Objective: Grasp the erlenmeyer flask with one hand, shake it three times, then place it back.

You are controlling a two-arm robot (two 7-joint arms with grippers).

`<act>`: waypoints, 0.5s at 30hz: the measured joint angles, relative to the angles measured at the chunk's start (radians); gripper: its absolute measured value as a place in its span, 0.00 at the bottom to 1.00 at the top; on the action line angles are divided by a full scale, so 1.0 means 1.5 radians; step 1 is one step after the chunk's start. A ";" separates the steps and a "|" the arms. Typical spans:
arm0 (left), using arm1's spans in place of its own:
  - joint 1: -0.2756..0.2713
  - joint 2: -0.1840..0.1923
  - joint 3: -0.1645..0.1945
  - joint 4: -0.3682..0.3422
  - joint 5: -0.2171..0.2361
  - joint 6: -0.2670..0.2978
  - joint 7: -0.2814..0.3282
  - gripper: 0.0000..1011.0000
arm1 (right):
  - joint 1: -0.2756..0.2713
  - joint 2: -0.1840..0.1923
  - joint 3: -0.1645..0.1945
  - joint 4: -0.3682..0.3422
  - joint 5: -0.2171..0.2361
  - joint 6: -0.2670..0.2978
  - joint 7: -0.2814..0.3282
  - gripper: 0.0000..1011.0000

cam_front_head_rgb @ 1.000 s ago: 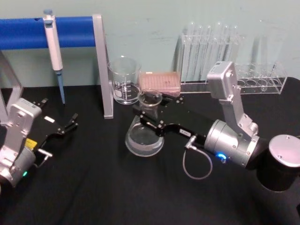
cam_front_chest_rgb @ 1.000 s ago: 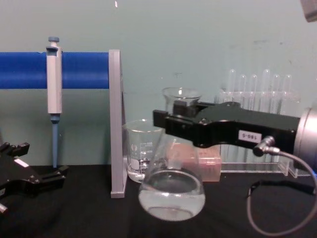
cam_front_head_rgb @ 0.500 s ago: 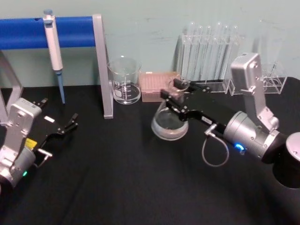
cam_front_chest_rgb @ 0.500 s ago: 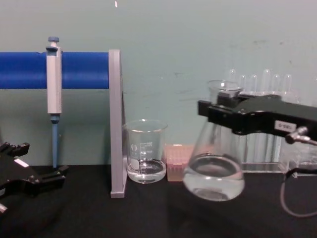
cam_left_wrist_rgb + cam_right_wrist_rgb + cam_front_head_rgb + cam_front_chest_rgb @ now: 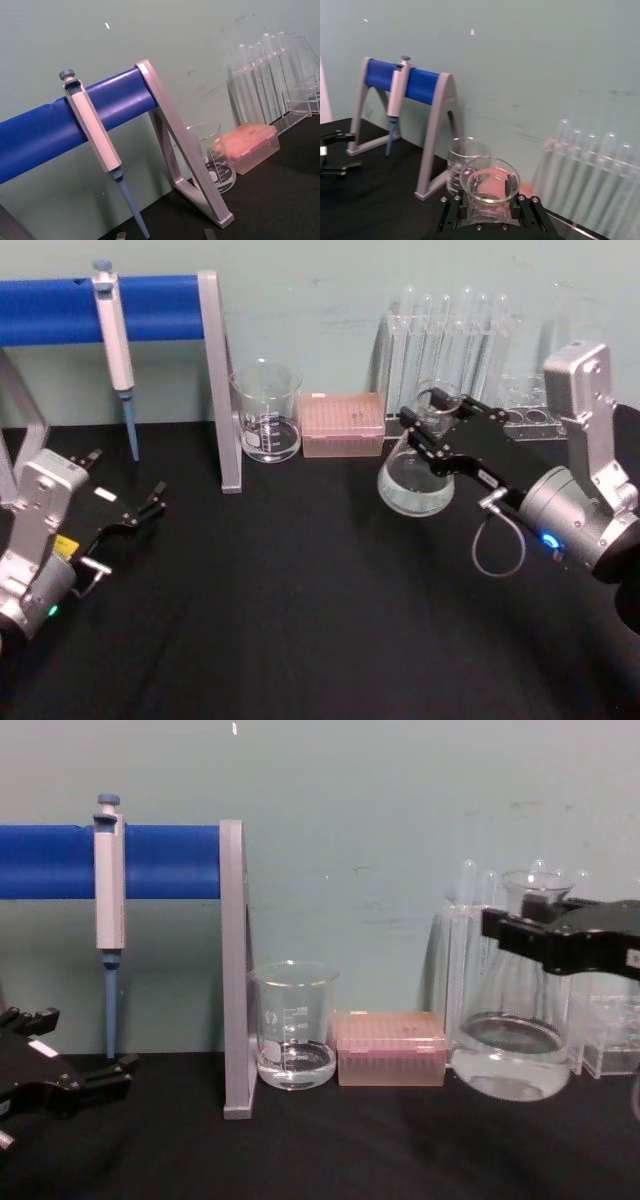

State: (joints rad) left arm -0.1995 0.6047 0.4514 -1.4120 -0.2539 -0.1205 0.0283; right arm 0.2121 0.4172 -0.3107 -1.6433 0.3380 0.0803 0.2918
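Observation:
The erlenmeyer flask (image 5: 413, 485) is clear glass with a little clear liquid in its wide base. It hangs slightly tilted just above the black table at the right, in front of the test tubes. My right gripper (image 5: 437, 430) is shut on its narrow neck below the flared rim. In the chest view the flask (image 5: 508, 1055) hangs from the black right gripper (image 5: 533, 936). The right wrist view looks down on the flask rim (image 5: 489, 180). My left gripper (image 5: 152, 503) rests open at the left edge of the table, far from the flask.
A blue stand (image 5: 150, 308) holds a pipette (image 5: 114, 342) at the back left. A glass beaker (image 5: 266, 412) and a pink tip box (image 5: 342, 424) sit at the back centre. A rack of test tubes (image 5: 450, 350) stands behind the flask.
My right gripper has carried the flask to the right, from in front of the beaker to in front of the test tube rack. The left arm has not moved.

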 joint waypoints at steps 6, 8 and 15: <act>0.000 0.000 0.000 0.000 0.000 0.000 0.000 0.99 | -0.011 -0.005 0.023 -0.003 -0.013 0.004 -0.014 0.45; 0.000 0.000 0.000 0.000 0.000 0.000 0.000 0.99 | -0.013 -0.006 0.028 -0.003 -0.016 0.005 -0.015 0.45; 0.000 0.000 0.000 0.000 0.000 0.000 0.000 0.99 | -0.017 -0.011 0.042 -0.004 -0.028 0.010 -0.016 0.45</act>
State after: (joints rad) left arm -0.1996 0.6047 0.4514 -1.4120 -0.2539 -0.1205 0.0283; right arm 0.1870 0.4004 -0.2477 -1.6487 0.2960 0.0946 0.2672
